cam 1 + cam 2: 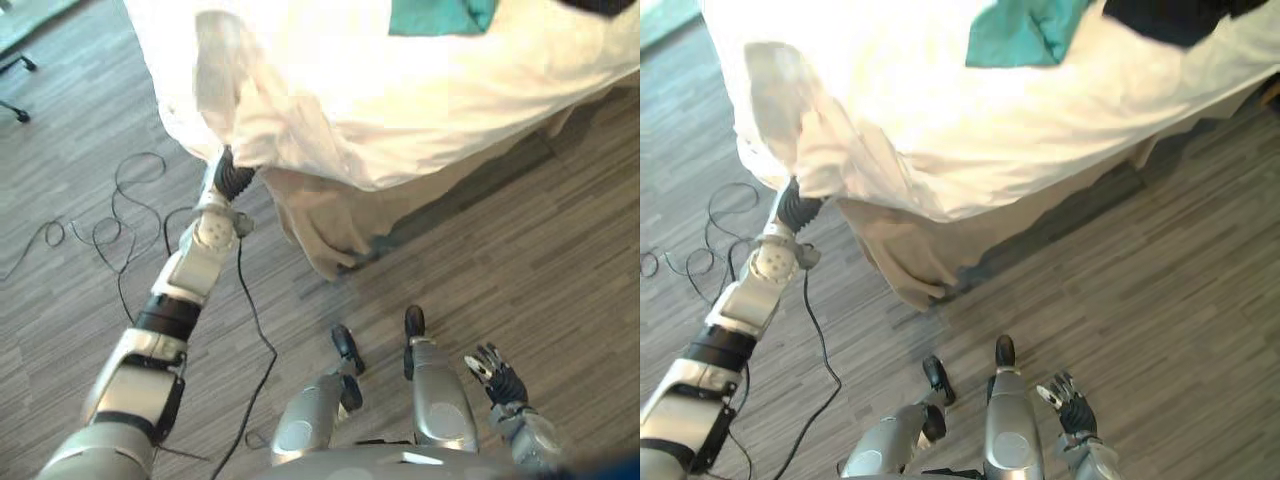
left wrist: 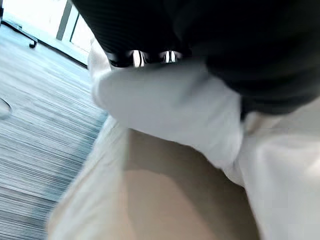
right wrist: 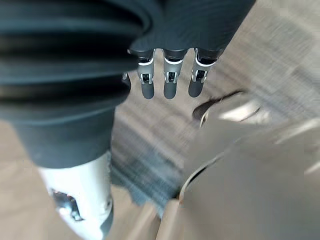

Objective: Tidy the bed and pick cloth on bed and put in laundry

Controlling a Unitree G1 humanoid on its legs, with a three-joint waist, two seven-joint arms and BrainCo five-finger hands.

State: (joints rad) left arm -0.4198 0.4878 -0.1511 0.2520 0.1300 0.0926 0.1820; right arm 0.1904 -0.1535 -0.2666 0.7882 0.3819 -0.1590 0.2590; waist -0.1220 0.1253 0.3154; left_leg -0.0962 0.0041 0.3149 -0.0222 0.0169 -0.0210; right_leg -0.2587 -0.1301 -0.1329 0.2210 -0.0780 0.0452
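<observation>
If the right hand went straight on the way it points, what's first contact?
Probably the grey wood-plank floor: the right hand hangs open, fingers aimed at bare boards. Depth is unclear.

You can't read your left hand's point(image 1: 233, 180) grip. At 10 o'clock it disappears beneath the white sheet point(image 1: 400, 100) past its dark cover, and up close the folds there are blurred. At 1 o'clock the top edge cuts off the teal cloth point(image 1: 440, 15), and toward 2 o'clock the dark cloth point(image 1: 1170, 18) too.
</observation>
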